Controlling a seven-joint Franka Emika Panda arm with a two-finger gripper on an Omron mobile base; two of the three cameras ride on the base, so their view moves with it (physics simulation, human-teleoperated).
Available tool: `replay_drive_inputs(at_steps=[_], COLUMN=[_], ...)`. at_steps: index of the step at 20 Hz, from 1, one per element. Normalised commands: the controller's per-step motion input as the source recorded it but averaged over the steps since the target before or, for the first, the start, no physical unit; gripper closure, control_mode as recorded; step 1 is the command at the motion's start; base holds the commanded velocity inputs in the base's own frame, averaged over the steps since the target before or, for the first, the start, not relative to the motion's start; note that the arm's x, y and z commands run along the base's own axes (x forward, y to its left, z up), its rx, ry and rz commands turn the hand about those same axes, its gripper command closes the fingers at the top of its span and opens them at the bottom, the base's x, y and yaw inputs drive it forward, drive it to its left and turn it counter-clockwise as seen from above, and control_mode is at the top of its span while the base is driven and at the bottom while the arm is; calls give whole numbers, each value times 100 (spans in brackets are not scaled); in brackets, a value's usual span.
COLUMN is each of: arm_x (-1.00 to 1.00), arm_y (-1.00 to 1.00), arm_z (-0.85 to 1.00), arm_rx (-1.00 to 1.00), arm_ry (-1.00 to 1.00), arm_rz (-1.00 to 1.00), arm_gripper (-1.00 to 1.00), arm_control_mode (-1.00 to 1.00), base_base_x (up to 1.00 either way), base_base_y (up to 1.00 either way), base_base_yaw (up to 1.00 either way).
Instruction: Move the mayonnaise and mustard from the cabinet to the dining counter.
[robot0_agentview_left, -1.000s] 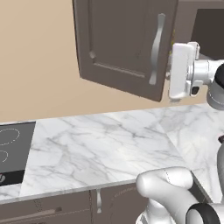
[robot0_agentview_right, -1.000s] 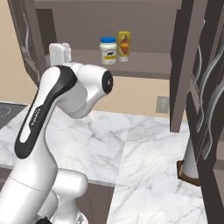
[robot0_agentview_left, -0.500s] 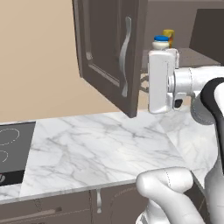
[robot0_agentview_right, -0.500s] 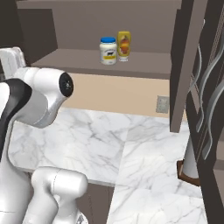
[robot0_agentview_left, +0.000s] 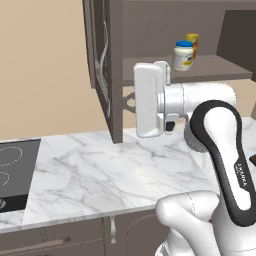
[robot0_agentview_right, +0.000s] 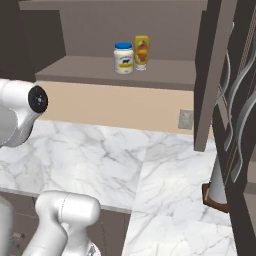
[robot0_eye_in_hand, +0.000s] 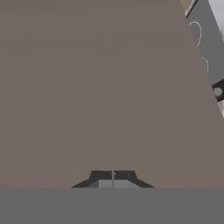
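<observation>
The mayonnaise (robot0_agentview_left: 183, 55) (robot0_agentview_right: 123, 58), a white jar with a blue lid, stands on the open cabinet's shelf (robot0_agentview_right: 100, 70). The yellow mustard (robot0_agentview_left: 192, 44) (robot0_agentview_right: 142, 52) stands just behind it, close beside it. My gripper (robot0_agentview_left: 128, 100) (robot0_eye_in_hand: 113, 177) is shut with nothing between its fingers. Its tips are close against the inner face of the cabinet's left door (robot0_agentview_left: 102, 65) (robot0_eye_in_hand: 100, 87), which stands swung wide open. The hand is below and left of the shelf's front edge, well apart from both condiments. The dining counter is out of view.
A marble worktop (robot0_agentview_left: 110, 175) runs below the cabinet, with a black cooktop (robot0_agentview_left: 15, 170) at its left end. The cabinet's right door (robot0_agentview_right: 217, 75) hangs open with curved silver handles. A pale cone on a brown base (robot0_agentview_right: 217, 192) stands on the worktop at the right.
The hand has swept left with the left cabinet door, which has swung from half open to fully open. The jar and bottle now show in the left base view. The gripper stays shut.
</observation>
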Motion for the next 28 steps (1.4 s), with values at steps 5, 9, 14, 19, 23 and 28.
replay_drive_inputs(at_steps=[5, 9, 14, 19, 23, 28], arm_x=[3, -7, -2, 4, 0, 0], arm_y=[-13, -88, -94, -78, -56, -45], arm_z=[-7, -15, 0, -28, -17, 3], arm_rx=[0, -4, -35, -42, -47, -63], arm_ry=[0, -2, -2, -4, -22, -27], arm_rz=[-1, 0, -3, 0, 2, 0], arm_gripper=[100, 100, 100, 100, 100, 100], arm_control_mode=[-100, -100, -100, -100, -100, -100], base_base_x=[0, 0, 0, 0, 0, 0], base_base_y=[0, 0, 0, 0, 0, 0], base_base_yaw=[0, 0, 0, 0, 0, 0])
